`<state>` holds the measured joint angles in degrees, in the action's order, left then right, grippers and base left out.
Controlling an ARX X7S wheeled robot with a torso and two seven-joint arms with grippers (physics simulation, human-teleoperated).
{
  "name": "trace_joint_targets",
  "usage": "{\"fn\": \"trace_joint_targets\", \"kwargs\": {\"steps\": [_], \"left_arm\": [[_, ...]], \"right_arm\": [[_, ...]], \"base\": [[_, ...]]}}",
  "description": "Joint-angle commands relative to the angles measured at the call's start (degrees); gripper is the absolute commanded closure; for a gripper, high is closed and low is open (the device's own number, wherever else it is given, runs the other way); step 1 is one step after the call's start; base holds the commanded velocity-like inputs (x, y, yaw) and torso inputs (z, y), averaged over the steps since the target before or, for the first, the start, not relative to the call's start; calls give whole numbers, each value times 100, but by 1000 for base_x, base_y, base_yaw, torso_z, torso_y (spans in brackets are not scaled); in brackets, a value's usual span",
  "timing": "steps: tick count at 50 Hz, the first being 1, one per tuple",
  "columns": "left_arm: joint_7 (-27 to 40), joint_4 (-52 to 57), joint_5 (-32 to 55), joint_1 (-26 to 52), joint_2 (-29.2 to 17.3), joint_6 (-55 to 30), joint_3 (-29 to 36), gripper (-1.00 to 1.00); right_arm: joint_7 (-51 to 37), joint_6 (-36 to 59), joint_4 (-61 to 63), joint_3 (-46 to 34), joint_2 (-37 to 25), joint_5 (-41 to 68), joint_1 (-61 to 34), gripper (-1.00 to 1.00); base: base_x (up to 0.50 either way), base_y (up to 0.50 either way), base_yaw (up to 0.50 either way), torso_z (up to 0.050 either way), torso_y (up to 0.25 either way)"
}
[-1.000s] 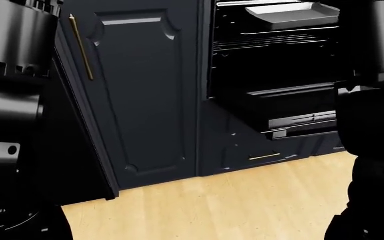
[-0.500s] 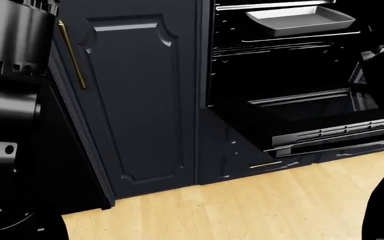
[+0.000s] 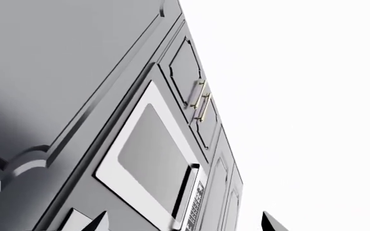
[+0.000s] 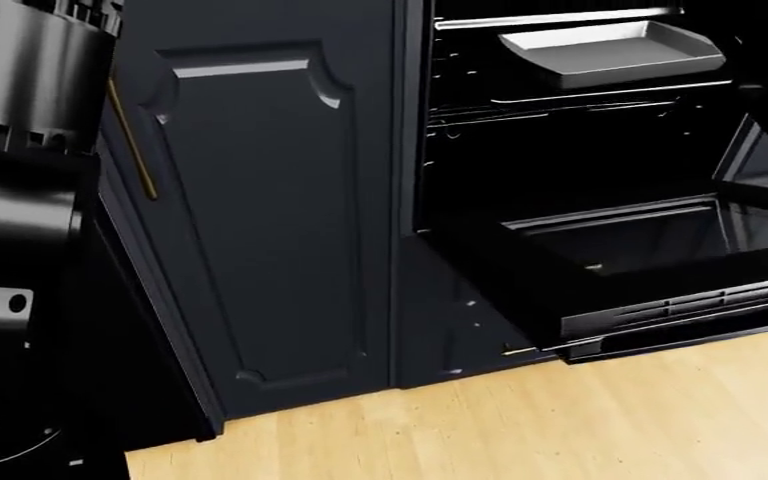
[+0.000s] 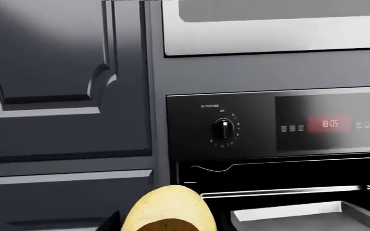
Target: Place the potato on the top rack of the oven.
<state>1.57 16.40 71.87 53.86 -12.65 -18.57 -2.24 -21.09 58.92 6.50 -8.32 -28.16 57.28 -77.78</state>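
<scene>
The smooth yellow-tan oval potato (image 5: 167, 209) sits pinched in the right gripper (image 5: 162, 224) before the black built-in oven (image 4: 584, 150); left fingers cannot be judged (barely visible). Risk: clipping the shallow grey baking tray (image 4: 618, 52) or the open door.

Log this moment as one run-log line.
oven: door down | top rack: grey tray on it, no potato | potato: at right pincer, facing the oven front | left pincer: raised toward upper cabinets, holding nothing visible

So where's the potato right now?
Only the right wrist view shows the potato: close to that camera, in front of the oven, beside the grey tray.
</scene>
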Motion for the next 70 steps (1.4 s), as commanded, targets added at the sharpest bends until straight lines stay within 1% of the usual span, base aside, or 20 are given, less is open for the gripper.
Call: {"fn": "trace_joint_targets", "kwargs": {"steps": [1, 8, 15, 36, 52, 58, 70], "left_arm": [[42, 33, -14, -7, -41, 26, 23, -100], [58, 38, -2, 10, -71, 43, 21, -100], [45, 21, 18, 43, -91, 59, 28, -100], [72, 40, 16, 31, -126, 121, 66, -100], [73, 49, 9, 3, -157, 181, 80, -100], [117, 93, 16, 12, -192, 185, 78, -100], [190, 142, 16, 58, -265, 179, 87, -100]], "right_arm": [[355, -92, -697, -256, -44, -351, -250, 100], [397, -168, -815, -301, -50, -436, -303, 100], [403, -198, -852, -343, -27, -466, -307, 100], [442, -332, -877, -422, -8, -520, -130, 100], [550, -389, -944, -517, 48, -518, -66, 100], [674, -529, -1194, -624, 154, -613, 3, 100], [776, -334, -1965, -891, 298, -716, -24, 100]], "base": [[-106, -489, 0, 0, 0], [-106, -489, 0, 0, 1], [-318, -409, 0, 0, 1], [-455, -130, 0, 0, 1], [-277, -450, 0, 0, 1], [-33, -151, 0, 0, 2], [0, 0, 0, 1, 0]]}}
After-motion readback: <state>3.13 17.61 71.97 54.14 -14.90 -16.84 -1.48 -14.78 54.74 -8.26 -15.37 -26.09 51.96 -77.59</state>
